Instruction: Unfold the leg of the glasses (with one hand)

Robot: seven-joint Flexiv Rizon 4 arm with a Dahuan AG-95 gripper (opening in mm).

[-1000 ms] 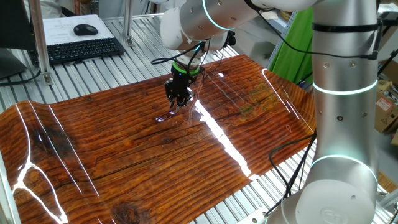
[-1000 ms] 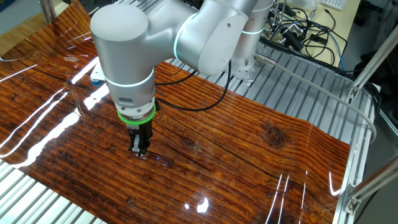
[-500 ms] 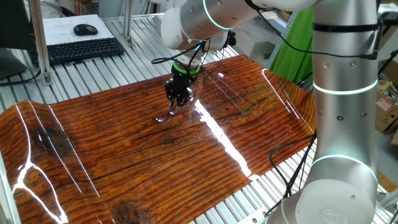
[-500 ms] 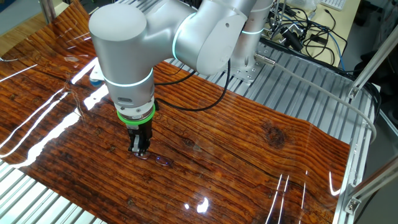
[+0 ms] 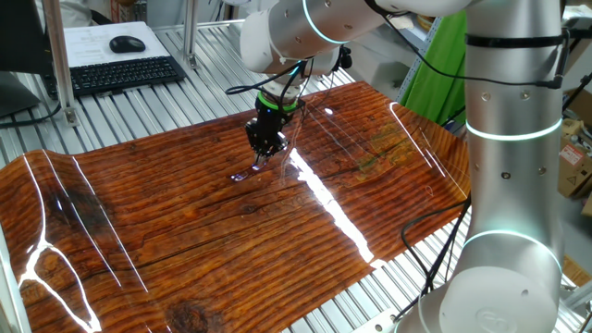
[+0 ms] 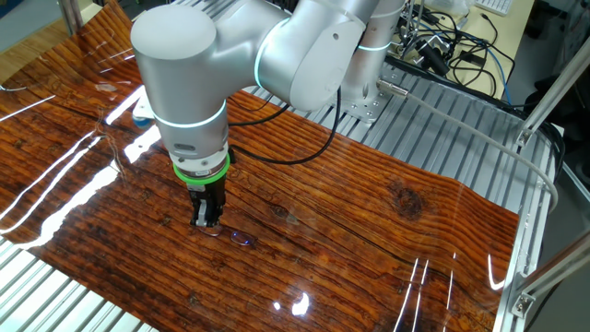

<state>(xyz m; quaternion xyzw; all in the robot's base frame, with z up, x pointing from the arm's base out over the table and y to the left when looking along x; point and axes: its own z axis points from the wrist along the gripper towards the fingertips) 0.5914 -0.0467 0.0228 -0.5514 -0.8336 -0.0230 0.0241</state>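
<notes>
Gripper (image 6: 206, 221) sits low over the glasses (image 6: 241, 239) on our bench (image 6: 387, 231), jaws narrow at one end, probably to catch the leg; contact we can't tell.

keyboard (image 5: 118, 74) | mouse (image 5: 127, 43) | wood-grain mat (image 5: 185, 240) | cables (image 6: 452, 46) | green cloth (image 5: 435, 65)

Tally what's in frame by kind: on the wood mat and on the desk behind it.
Glasses: 1
Gripper: 1
Keyboard: 1
Mouse: 1
Total: 4
</notes>
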